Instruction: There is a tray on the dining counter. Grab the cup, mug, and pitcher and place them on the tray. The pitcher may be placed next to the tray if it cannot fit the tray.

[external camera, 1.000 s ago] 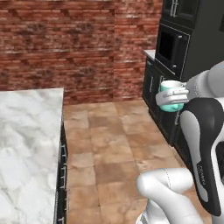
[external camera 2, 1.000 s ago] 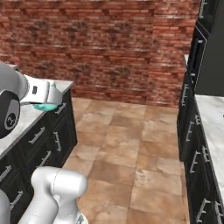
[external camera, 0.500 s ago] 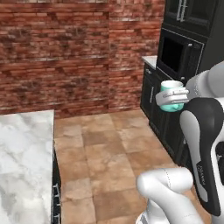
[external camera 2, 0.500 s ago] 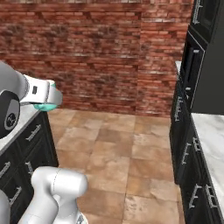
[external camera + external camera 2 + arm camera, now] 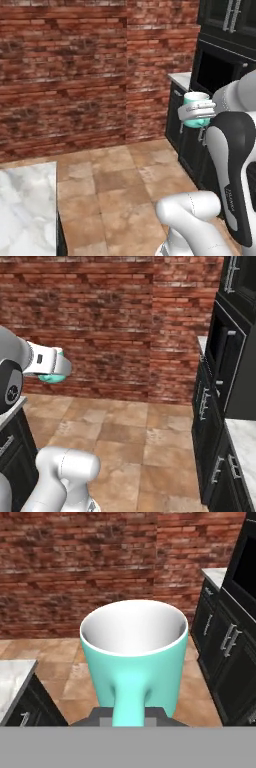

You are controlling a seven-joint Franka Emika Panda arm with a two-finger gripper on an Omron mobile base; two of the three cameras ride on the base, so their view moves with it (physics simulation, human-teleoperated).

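My gripper [image 5: 198, 111] is shut on the light teal mug [image 5: 195, 109], which it carries upright in the air over the tiled floor. From the right base view the mug [image 5: 52, 377] peeks out under the white hand, with the gripper [image 5: 50, 367] around it. In the hand view the mug [image 5: 134, 653] is close up, its white inside empty and its handle toward the gripper [image 5: 128, 714]. The tray, the cup and the pitcher are out of view. A marble counter top [image 5: 24, 210] lies at lower left; I cannot tell whether it is the dining counter.
A red brick wall [image 5: 85, 70] closes the far side. Tall dark cabinets with a built-in oven [image 5: 220, 75] stand on the right, seen also as cabinets [image 5: 226, 361]. A brown tiled floor [image 5: 125, 431] lies between. Another marble top [image 5: 245, 438] is at lower right.
The brick wall has come closer in both base views, so the base has moved; the marble counter on the left has shrunk. The mug stays in the shut gripper.
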